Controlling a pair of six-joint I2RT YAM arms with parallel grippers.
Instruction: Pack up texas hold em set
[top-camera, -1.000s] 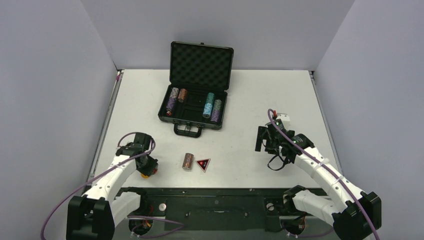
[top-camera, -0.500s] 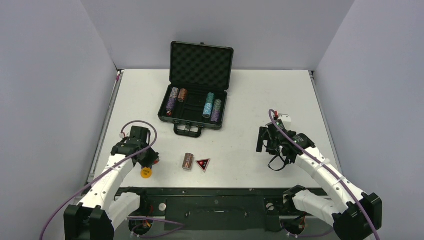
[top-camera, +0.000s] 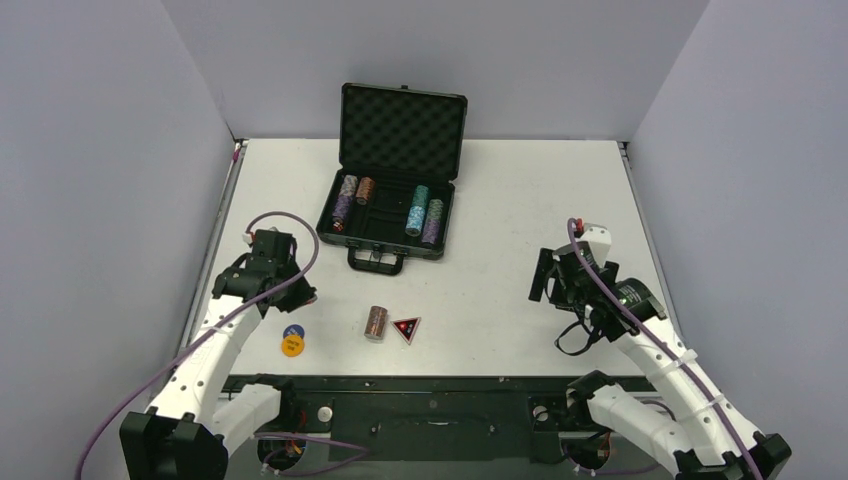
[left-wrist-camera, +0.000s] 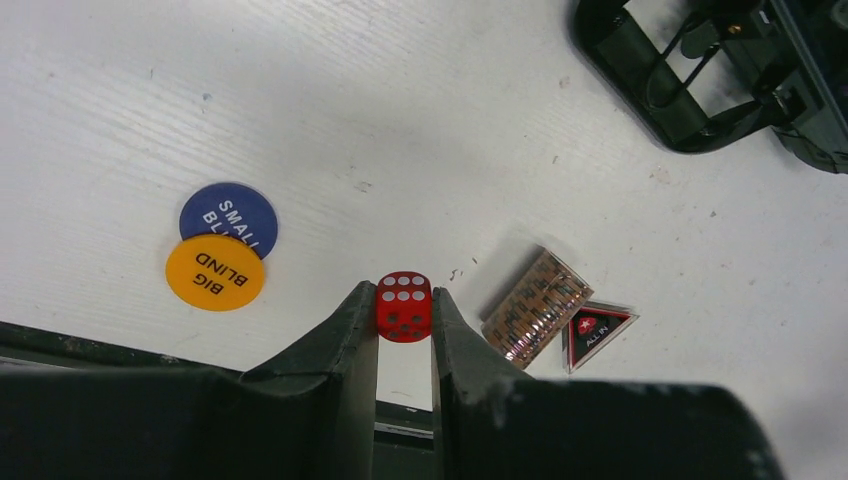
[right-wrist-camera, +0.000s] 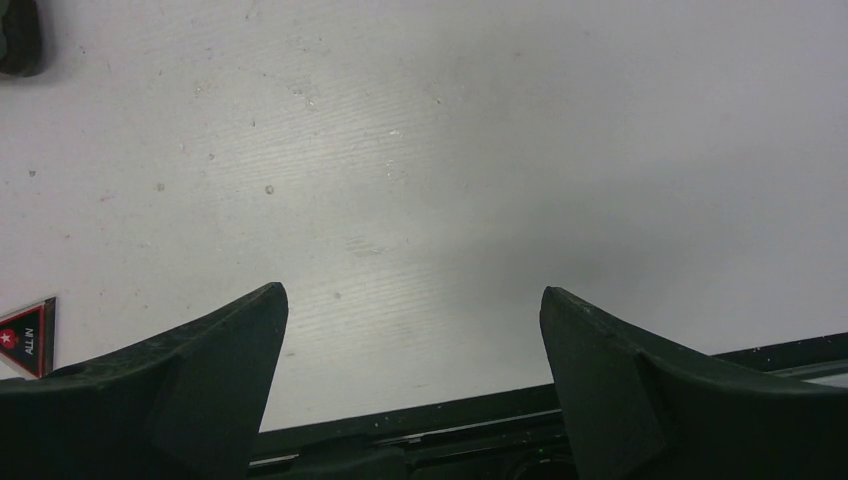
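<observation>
The black briefcase (top-camera: 403, 130) lies open at the table's far middle, with purple (top-camera: 342, 208), brown (top-camera: 365, 190) and teal (top-camera: 417, 210) chip stacks in its tray. My left gripper (top-camera: 291, 296) (left-wrist-camera: 403, 298) is shut on a small red die (left-wrist-camera: 404, 306) and holds it above the table. Below it lie a blue disc (left-wrist-camera: 228, 213) (top-camera: 293, 331) and a yellow disc (left-wrist-camera: 214, 272) (top-camera: 291, 348), overlapping. A brown chip stack (top-camera: 376, 322) (left-wrist-camera: 536, 304) lies on its side next to the black-red triangle (top-camera: 406, 328) (left-wrist-camera: 596, 330). My right gripper (top-camera: 545, 276) (right-wrist-camera: 413, 300) hangs open over bare table.
The briefcase handle (top-camera: 376, 261) (left-wrist-camera: 660, 90) sticks out toward me. Grey walls close in the table on three sides. The black base rail (top-camera: 420, 395) runs along the near edge.
My left gripper rose and moved away from the near edge with the die, uncovering the blue and yellow discs. The right arm drew back to the right, its jaws still wide.
</observation>
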